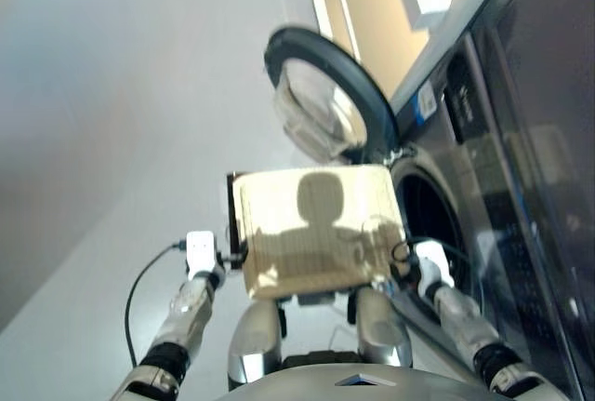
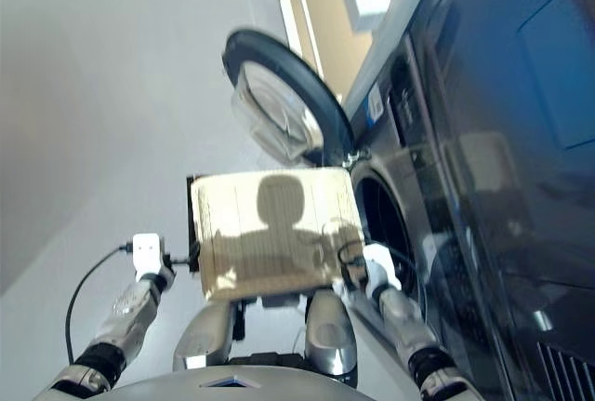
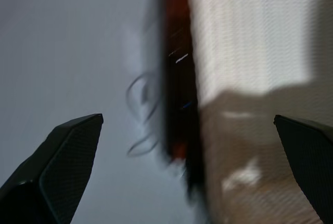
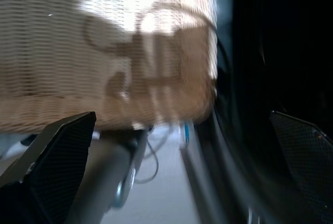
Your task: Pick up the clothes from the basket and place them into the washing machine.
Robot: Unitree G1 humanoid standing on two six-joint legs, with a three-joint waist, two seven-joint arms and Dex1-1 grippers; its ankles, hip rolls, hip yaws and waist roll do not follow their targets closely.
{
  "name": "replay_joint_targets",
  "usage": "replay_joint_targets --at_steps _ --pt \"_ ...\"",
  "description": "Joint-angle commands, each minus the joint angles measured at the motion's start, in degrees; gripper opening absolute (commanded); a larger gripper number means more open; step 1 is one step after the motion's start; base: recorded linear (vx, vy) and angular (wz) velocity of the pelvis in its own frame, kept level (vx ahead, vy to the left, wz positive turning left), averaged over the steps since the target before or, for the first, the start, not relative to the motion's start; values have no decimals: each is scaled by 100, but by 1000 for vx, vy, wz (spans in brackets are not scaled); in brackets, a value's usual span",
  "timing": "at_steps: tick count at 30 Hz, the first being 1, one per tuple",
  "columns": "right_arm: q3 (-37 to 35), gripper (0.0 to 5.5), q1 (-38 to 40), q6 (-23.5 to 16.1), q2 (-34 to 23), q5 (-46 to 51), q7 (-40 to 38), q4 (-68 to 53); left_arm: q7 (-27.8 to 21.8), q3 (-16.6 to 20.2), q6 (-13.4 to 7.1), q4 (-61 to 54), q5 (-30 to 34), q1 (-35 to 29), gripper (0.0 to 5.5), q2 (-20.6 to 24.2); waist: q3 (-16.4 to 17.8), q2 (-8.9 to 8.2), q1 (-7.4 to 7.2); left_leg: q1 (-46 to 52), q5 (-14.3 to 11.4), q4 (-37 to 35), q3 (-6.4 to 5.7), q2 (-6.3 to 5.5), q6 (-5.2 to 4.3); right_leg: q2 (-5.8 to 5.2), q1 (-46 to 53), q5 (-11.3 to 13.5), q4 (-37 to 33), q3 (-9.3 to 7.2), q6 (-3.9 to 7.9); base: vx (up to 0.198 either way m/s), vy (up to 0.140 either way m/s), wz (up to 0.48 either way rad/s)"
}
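Both grippers, left (image 3: 187,156) and right (image 4: 177,151), hang spread and empty beside the basket (image 1: 316,233), which shows no clothes. Beyond it, the washing machine (image 1: 437,206) stands with its door (image 1: 325,103) open. Loading looks done; the door probably needs closing next.

The cream basket (image 1: 316,233) sits at centre, with the washing machine (image 1: 483,196) at 3 o'clock and its open porthole door (image 1: 325,94) at 12 o'clock.

2 silver-grey metal forearms with black bands end in white wrist blocks. A thin black cable loops from the left one. Each pincer (image 3: 192,146) (image 4: 179,146) has 2 black, finely textured wedge fingers (image 3: 67,161).
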Motion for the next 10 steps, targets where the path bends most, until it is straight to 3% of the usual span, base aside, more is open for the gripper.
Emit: replay_joint_targets --at_steps 1,5,10 --pt "-491 550 68 30 47 578 51 261 -68 -38 107 329 180 71 550 -57 -304 13 35 -254 335 -31 39 -198 -126 -254 -25 82 334 -65 431 127 29 -46" --pt "-831 550 256 175 224 1239 264 530 -204 100 210 608 239 218 550 -78 -550 18 14 -99 268 -31 -16 -190 -124 -244 194 -4 323 -135 422 132 20 82" --pt "-971 550 273 231 348 1457 307 737 -402 188 283 582 -186 253 550 -146 -697 14 30 13 231 -31 -84 -149 -137 -229 330 -130 397 -228 401 65 6 130"
